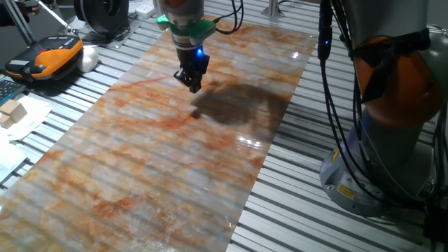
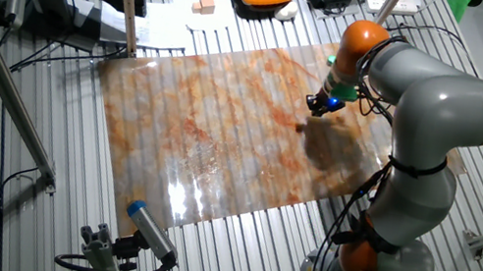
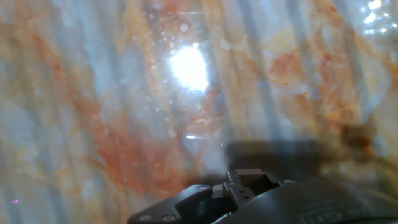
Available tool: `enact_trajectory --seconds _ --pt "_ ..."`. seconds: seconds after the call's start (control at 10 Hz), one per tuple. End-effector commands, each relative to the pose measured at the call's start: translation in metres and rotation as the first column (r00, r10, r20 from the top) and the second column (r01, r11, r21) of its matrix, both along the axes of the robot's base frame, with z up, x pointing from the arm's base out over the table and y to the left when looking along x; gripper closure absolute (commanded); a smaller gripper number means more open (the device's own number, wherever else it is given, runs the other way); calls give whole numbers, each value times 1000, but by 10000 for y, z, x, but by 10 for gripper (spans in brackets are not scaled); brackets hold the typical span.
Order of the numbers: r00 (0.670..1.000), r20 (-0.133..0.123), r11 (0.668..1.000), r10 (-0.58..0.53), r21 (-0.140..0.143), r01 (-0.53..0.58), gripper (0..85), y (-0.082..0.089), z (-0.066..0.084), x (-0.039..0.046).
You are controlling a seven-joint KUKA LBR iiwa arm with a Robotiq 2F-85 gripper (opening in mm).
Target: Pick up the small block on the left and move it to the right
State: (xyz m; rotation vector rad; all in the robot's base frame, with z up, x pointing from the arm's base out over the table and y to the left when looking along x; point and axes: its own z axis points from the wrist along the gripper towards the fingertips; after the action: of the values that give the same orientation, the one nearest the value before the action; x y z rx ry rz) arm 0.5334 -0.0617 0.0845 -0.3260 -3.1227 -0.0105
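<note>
Although the hand (image 1: 194, 85) is plain to see near the top centre of one fixed view, the small block cannot be picked out with any certainty. The hand hangs above the marbled orange-and-grey surface (image 1: 140, 175), fingers pointing down, with a blue light glowing on its body. The fingers taper to a narrow tip with no gap visible between them. Whether they pinch something tiny cannot be told at this size.

Just below the hand in the frame, at the left edge of the hand's broad shadow (image 1: 241, 101), sits a small dark speck (image 1: 197, 114). It may be the block or only a bit of shadow. The other fixed view shows the same: the hand (image 2: 316, 107) in the upper right of the surface (image 2: 183, 125), with a dark speck (image 2: 301, 126) just below and left of it.

The hand view shows only the blurred marbled sheet with a bright glare spot (image 3: 188, 67) (upper centre) and the dark housing (image 3: 249, 190) along the bottom edge. No fingertips and no cube are clear there.

At the left edge of one fixed view, off the sheet, larger pale wooden blocks (image 1: 14, 112) rest on white paper, well apart from the hand.
</note>
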Motion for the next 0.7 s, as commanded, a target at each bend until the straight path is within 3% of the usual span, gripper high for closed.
enact_trajectory --seconds 0.0,0.3,0.6 --pt "1000 -1 1000 -5 -1 5 850 28 17 -4" --pt "1000 -13 999 -2 -43 1 850 158 49 -12" --pt "1000 -14 999 -11 -50 10 850 213 59 -45"
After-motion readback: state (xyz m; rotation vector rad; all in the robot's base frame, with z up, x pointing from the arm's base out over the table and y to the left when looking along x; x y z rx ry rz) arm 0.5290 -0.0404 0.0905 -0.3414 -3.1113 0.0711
